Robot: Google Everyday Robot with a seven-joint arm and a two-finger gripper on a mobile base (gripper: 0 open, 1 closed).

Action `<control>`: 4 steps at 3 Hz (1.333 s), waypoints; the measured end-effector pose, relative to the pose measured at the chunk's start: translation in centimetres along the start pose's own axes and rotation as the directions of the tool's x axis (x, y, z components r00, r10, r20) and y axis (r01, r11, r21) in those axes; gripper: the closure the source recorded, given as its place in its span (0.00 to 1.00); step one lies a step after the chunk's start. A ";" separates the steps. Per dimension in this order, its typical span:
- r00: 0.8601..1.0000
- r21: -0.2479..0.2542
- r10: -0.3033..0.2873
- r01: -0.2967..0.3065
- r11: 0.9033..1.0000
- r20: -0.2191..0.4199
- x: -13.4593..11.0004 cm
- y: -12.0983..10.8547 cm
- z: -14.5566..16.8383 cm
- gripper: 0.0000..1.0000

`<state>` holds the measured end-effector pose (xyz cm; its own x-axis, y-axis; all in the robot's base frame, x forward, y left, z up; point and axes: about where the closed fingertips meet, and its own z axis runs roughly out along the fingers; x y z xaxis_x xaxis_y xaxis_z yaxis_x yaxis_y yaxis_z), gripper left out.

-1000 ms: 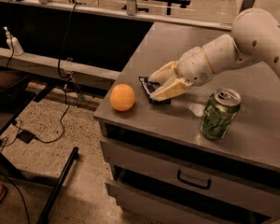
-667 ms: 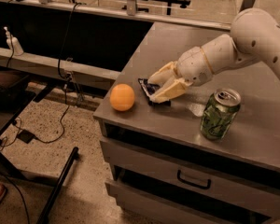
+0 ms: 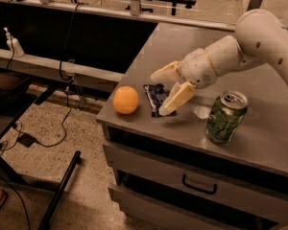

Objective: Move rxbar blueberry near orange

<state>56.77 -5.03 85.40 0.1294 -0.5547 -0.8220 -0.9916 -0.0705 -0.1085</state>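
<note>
The cream two-finger tool, clamping the bar a second ago, is now spreading wide at mid-frame. The dark navy crinkly-wrapped rxbar blueberry is lying flat beneath it, just beside the round smooth orange — the placement is looking done. A green soda can is standing to the right on the grey metal tabletop, with speckled floor spreading out at lower left.

The grey metal table carries three things near its front edge: a snack bar, an orange just beside it at 9 o'clock, and a green can at 4 o'clock. The gripper hovers over the bar, fingers spread.
</note>
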 end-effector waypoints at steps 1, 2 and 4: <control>1.000 0.004 0.003 -0.003 1.000 -0.010 0.0 -0.1 -0.2 0.00; 0.999 0.019 0.014 -0.013 1.000 -0.045 0.2 -0.3 -1.1 0.00; 0.993 0.272 -0.030 0.060 0.961 -0.114 -1.9 -5.3 -9.2 0.00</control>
<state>61.72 -11.25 92.70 0.1579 -0.6429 -0.7495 -0.9441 0.1242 -0.3054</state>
